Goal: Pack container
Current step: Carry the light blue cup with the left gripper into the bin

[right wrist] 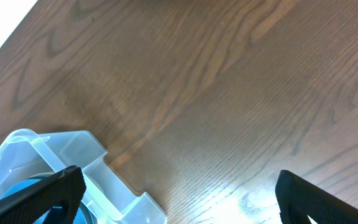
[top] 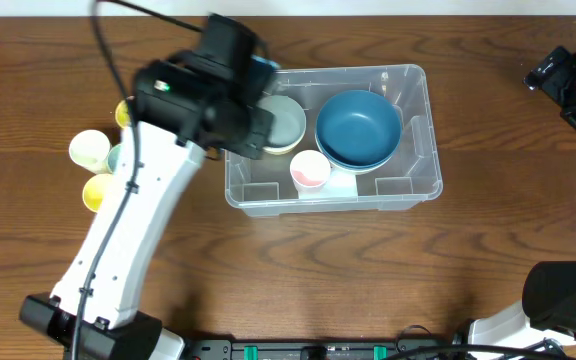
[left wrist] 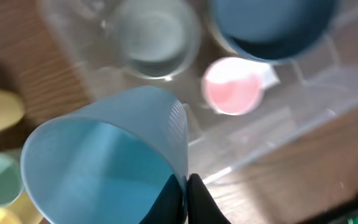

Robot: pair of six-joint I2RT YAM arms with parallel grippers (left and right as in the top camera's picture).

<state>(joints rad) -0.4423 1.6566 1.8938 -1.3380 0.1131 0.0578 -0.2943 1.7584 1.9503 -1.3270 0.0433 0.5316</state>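
The clear container (top: 420, 150) lies mid-table and holds a dark blue bowl (top: 358, 128), a pale green bowl (top: 284, 122) and a pink cup (top: 310, 170). My left gripper (left wrist: 186, 194) is shut on the rim of a light blue cup (left wrist: 104, 165), one finger inside and one outside. It holds the cup above the container's left end (left wrist: 278, 143), with the pink cup (left wrist: 232, 87) and pale bowl (left wrist: 154, 37) below. My right gripper (right wrist: 179, 199) is open and empty over bare wood beside the container's corner (right wrist: 73, 152), at the far right (top: 568, 85).
Several loose cups lie on the table left of the container: a cream one (top: 90, 150), two yellow ones (top: 98, 192), and a teal one (top: 116, 158) partly hidden by my left arm. The table's far edge runs behind the container.
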